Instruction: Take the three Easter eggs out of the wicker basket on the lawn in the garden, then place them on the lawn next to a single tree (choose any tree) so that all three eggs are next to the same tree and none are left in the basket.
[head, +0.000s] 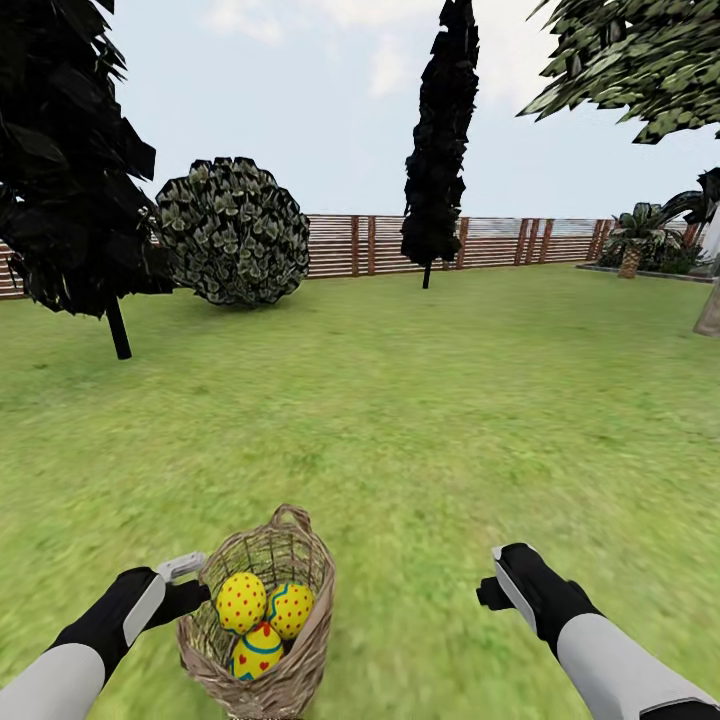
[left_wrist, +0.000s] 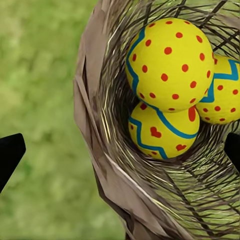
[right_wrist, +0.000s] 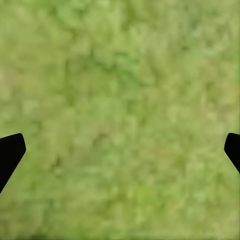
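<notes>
left gripper (head: 190, 585): jaws wide apart, arm low | right gripper (head: 490, 580): jaws wide apart, arm low

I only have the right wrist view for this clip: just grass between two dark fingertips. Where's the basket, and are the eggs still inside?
Observer: The wicker basket stands on the lawn by the left gripper, all three Easter eggs inside.
Operator: Is the left gripper holding anything?
Observer: No, it's open beside the rim.
Operator: Any tree nearby?
Observer: A bare grey-brown trunk shows ahead to the right.
</notes>
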